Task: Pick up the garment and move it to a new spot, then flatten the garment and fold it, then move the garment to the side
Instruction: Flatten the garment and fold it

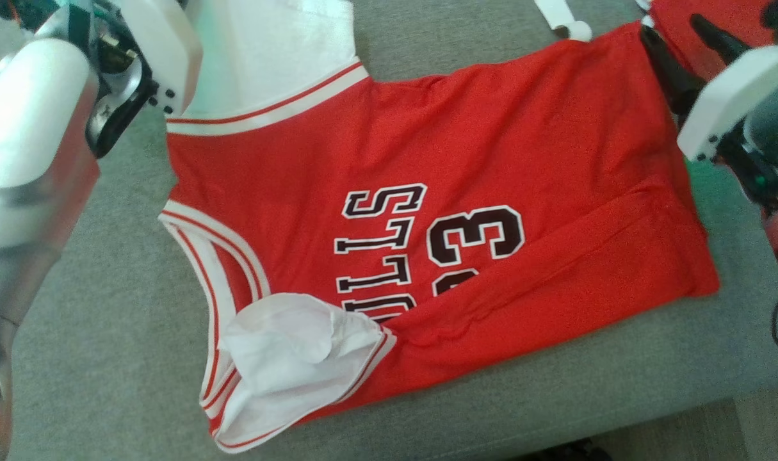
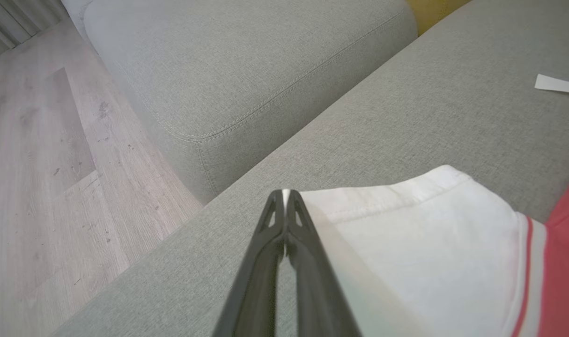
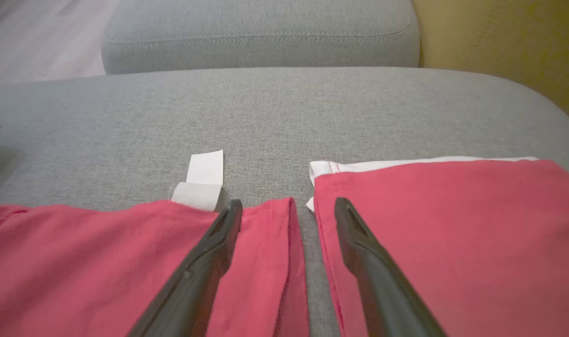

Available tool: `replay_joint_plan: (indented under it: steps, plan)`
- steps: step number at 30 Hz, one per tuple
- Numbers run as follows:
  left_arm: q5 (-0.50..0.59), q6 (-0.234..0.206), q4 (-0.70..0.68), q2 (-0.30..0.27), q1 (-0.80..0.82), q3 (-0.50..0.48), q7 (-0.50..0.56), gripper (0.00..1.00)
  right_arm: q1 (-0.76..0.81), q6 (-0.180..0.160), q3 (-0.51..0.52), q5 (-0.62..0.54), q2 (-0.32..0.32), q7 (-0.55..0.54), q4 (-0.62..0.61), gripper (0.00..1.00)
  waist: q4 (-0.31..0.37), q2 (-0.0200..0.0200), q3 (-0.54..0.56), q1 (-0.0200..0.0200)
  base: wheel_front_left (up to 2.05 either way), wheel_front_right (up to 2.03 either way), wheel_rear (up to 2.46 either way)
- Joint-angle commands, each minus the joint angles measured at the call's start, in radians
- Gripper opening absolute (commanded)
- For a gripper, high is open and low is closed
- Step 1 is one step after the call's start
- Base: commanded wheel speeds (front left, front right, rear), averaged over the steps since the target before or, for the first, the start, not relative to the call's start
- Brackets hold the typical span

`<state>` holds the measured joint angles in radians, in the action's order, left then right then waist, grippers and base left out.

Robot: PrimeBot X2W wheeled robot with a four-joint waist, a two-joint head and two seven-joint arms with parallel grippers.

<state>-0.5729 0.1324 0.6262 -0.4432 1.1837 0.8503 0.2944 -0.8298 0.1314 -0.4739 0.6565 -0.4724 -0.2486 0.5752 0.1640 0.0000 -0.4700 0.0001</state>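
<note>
The garment [image 1: 427, 160] is a red basketball jersey with white trim and dark lettering, lying on the grey cushion [image 1: 107, 358] with its near side folded over the front. Its white sleeve [image 2: 429, 243] lies at the far left. My left gripper [image 2: 284, 193] is shut on that sleeve's corner, with a sliver of white between the fingertips. In the head view the left fingers are hidden behind the wrist housing [image 1: 152, 57]. My right gripper [image 3: 289, 210] is open and hovers over the jersey's red hem [image 3: 78, 262]; its dark fingers [image 1: 664, 64] sit at the garment's far right corner.
A second red cloth with a white edge [image 3: 443, 224] lies just right of the hem, apart from it by a narrow gap. A white tag [image 3: 202, 180] rests on the cushion beyond. A sofa armrest [image 2: 247, 61] and wood floor [image 2: 40, 164] lie past the left side.
</note>
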Motion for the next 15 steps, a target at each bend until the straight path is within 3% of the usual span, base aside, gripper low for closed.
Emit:
replay_joint_plan:
  steps: [1, 8, 9, 14, 15]
  plan:
    - [-0.005, -0.002, -0.03, -0.029, 0.063, -0.024, -0.008, 0.0, -0.012, -0.001, -0.012, -0.012, 0.0, -0.007, 0.008, 1.0, -0.012, 0.0, -0.006, -0.0001, 0.0, 0.0, 0.0]
    - [-0.036, -0.002, -0.022, -0.027, 0.093, 0.032, -0.029, 0.0, -0.12, -0.001, -0.077, -0.015, 0.048, -0.003, 0.19, 1.0, -0.036, 0.0, -0.004, -0.0001, 0.0, 0.0, 0.0]
    - [-0.04, -0.002, -0.019, -0.027, 0.097, 0.04, -0.032, 0.0, -0.129, -0.001, -0.086, -0.01, 0.051, -0.001, 0.205, 0.96, -0.039, 0.0, -0.004, -0.0001, 0.0, 0.0, 0.0]
    - [-0.06, -0.002, -0.003, -0.02, 0.115, 0.07, -0.047, 0.0, -0.165, -0.001, -0.123, 0.009, 0.052, 0.018, 0.275, 0.6, -0.05, 0.0, -0.008, -0.0001, 0.0, 0.0, 0.0]
    - [-0.063, -0.002, 0.001, -0.019, 0.119, 0.075, -0.05, 0.0, -0.17, -0.001, -0.13, 0.013, 0.051, 0.022, 0.286, 0.44, -0.052, 0.0, -0.01, -0.0001, 0.0, 0.0, 0.0]
